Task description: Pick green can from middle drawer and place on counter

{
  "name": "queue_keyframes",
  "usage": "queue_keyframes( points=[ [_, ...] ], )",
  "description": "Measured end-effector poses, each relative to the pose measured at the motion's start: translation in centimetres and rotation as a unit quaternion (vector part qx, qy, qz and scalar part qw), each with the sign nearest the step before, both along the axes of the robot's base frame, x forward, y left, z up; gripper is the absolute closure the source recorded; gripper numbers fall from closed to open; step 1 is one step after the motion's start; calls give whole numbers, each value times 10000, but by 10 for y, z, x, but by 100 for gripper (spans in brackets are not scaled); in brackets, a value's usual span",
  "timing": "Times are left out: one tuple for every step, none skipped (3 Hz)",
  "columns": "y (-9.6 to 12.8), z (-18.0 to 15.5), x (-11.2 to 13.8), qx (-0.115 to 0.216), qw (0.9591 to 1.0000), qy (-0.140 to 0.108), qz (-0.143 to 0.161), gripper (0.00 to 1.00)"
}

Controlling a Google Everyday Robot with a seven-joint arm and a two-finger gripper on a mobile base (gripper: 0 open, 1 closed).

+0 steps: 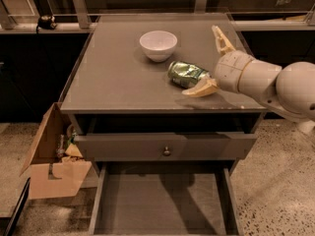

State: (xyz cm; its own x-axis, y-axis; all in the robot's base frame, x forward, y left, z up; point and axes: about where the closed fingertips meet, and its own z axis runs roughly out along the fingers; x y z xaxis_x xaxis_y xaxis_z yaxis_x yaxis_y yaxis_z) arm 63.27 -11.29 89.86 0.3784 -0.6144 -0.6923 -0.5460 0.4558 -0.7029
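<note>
Green can (187, 74) lies on its side on the counter (113, 77), touching the lower finger (202, 88) of the wide-open, empty gripper (201, 60), so any sideways brush from that finger could roll it toward the white bowl (158, 44) beyond.

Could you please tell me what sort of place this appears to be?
Likely an office or lab corner: a freestanding cabinet's counter bearing a white bowl and the green can, the open gripper beside it, on speckled stone floor.
</note>
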Motion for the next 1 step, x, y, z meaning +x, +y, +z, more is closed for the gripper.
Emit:
queue_keyframes(
  points=[
    [0, 0, 0, 0, 10000, 0, 0, 0]
  ],
)
